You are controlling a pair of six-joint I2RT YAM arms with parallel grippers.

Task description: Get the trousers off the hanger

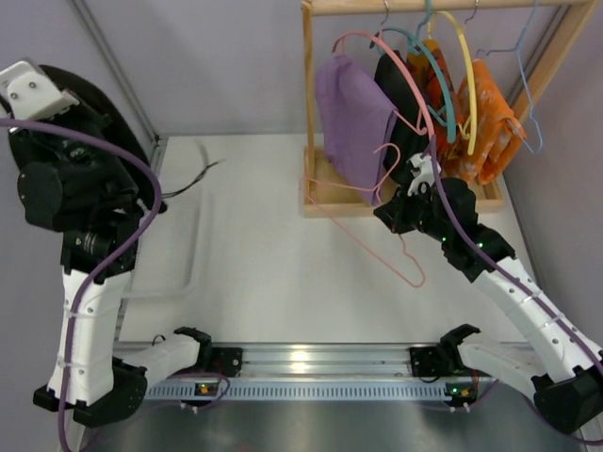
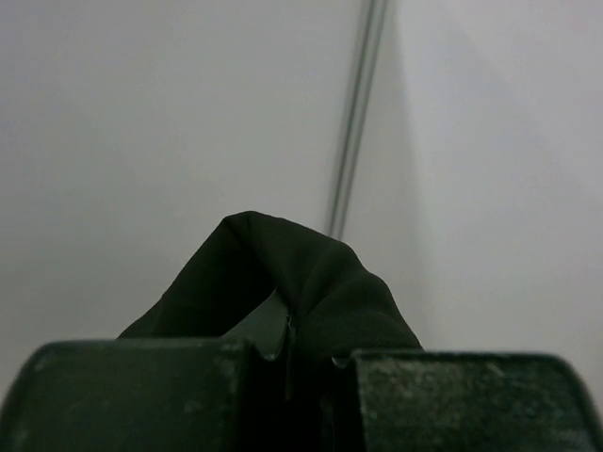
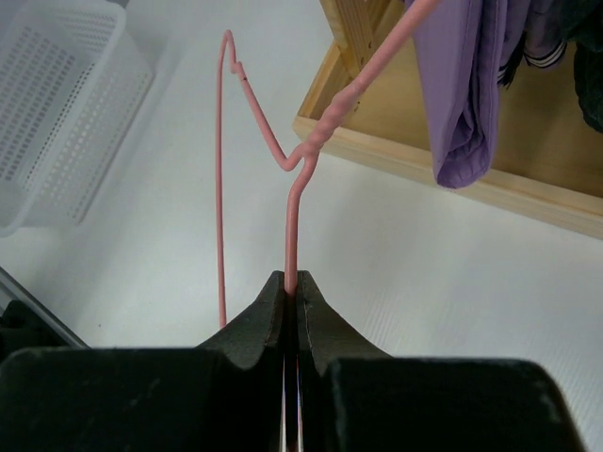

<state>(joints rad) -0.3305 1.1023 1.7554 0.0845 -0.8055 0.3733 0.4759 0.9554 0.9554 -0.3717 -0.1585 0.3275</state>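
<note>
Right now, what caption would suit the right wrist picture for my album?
Right gripper clamped on a pink hanger, with a purple garment hanging over the wooden rack base behind.

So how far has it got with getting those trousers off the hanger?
Mostly done, it seems. The pink hanger, pinched in the right gripper, looks bare. The left gripper clamps dark cloth, likely the trousers, well away from it. Left: setting both down.
</note>
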